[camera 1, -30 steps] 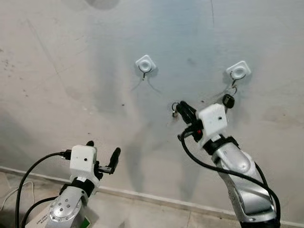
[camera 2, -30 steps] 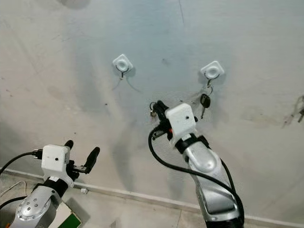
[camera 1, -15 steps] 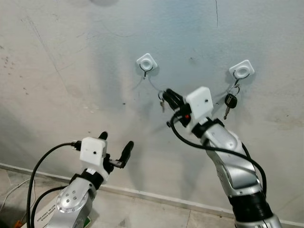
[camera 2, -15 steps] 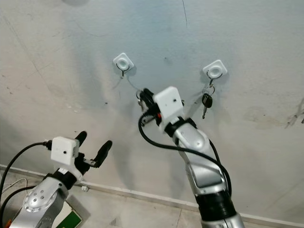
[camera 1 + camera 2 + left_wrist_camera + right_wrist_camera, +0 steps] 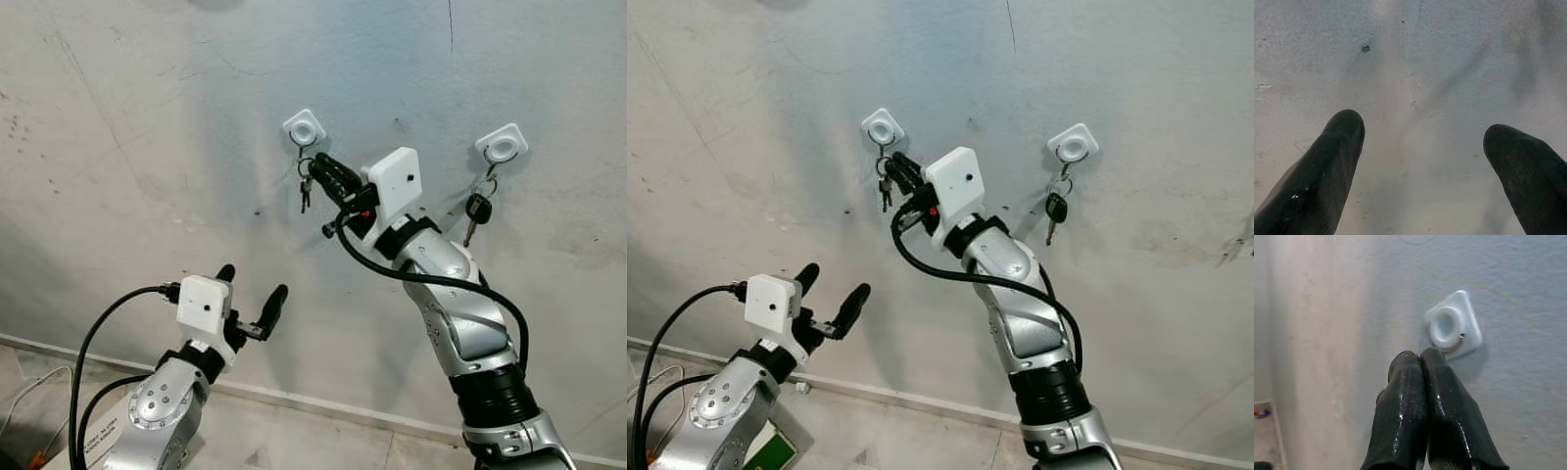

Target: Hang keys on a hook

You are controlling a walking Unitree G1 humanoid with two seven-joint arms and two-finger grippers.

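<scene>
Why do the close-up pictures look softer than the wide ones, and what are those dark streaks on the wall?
Eye views: sharp; the streaks are soft shadows of both arms on the wall. Left wrist view: the left gripper fingers are about as sharp as the wall. Right wrist view: the right gripper fingers glint wetly, and the left hook is slightly soft.

Soft, even light on the grey wall (image 5: 147, 117), faint arm shadows, sharp focus, no glare.
</scene>
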